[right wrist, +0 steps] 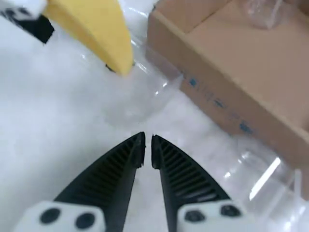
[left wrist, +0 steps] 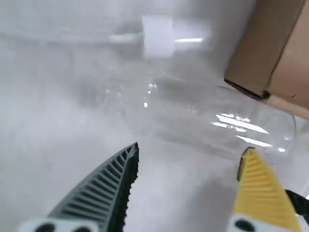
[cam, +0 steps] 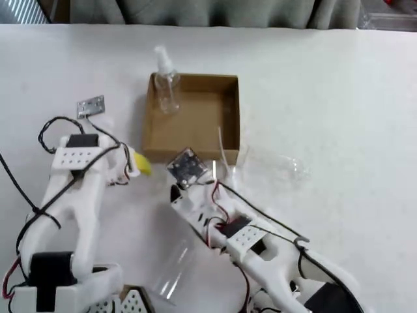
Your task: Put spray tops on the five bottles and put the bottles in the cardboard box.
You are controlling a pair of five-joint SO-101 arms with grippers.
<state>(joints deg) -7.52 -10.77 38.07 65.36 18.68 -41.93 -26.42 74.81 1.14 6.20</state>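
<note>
A clear plastic bottle (left wrist: 207,121) lies on its side on the white bench (cam: 339,85), just beside a corner of the brown cardboard box (cam: 225,117). The left tool (left wrist: 191,149), one grey finger and one yellow, is spread wide just short of it. The right tool (right wrist: 147,137), black-fingered, is nearly closed on nothing and points at the same bottle from the other side.

The likely trouble is that the round, slick bottle rolls or squirts away as fingers close on it. It could also be pushed against the box and shove that light carton along. The two tools are so near each other that they could collide.

A white spray top (left wrist: 159,36) lies beyond; I cannot tell whether it sits on a bottle, and a loose one might pop off. In the box, a capped clear bottle (cam: 167,81) leans in a corner and could topple.

Small blue print marks the box's outer wall, too blurred to read.
</note>
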